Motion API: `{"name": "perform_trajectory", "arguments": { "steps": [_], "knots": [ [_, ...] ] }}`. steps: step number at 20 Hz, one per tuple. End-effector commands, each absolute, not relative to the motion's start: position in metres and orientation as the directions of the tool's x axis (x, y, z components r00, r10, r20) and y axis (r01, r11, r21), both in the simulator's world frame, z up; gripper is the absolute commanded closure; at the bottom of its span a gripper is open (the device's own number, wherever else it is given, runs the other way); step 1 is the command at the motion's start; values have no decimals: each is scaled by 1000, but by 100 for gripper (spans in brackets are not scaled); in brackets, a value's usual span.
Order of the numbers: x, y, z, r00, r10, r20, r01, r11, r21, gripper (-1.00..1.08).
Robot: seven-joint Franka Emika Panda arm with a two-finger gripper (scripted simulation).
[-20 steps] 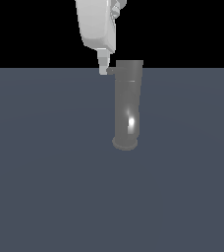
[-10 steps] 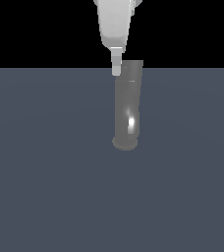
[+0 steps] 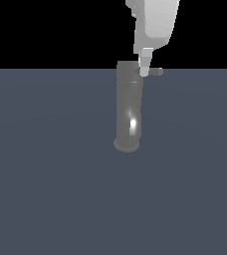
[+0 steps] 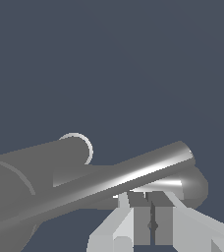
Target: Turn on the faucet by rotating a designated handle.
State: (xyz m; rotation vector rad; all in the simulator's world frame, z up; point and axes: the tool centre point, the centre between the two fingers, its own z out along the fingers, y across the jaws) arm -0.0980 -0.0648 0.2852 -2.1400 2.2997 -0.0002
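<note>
The faucet (image 3: 128, 104) is a tall grey cylinder standing upright on a round base, with a bright glint low on its side. The handle (image 3: 156, 71), a thin grey bar, sticks out from its top toward the exterior view's right. My white gripper (image 3: 144, 69) comes down from above, its tip against the handle right beside the cylinder's top. In the wrist view the handle (image 4: 133, 172) crosses just beyond my gripper (image 4: 151, 198), and the faucet (image 4: 30, 167) lies alongside. The fingers are pressed together with only a thin dark seam between them, holding nothing.
A flat dark blue-grey floor (image 3: 46, 189) spreads all around the faucet's base. Black background fills the upper part of the exterior view. No other objects show.
My gripper has swept across the faucet's top from the exterior view's left to its right. The handle now pokes out on the right side of the cylinder.
</note>
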Motion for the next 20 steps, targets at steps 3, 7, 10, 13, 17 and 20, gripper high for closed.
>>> {"name": "perform_trajectory", "arguments": {
  "steps": [3,7,10,13,17,20],
  "knots": [
    [-101,-100,285,-102,-995,0,-995,102,0,108],
    [-92,-88,285,-74,-997,0,-997,74,-1,108],
    [-86,-97,285,-77,-997,0,-997,77,-1,108],
    [-79,-105,285,-80,-997,0,-997,80,-1,108],
    [-71,-116,285,-83,-997,0,-997,83,-1,108],
    [-65,-124,285,-85,-996,0,-996,85,-1,108]
  ]
}}
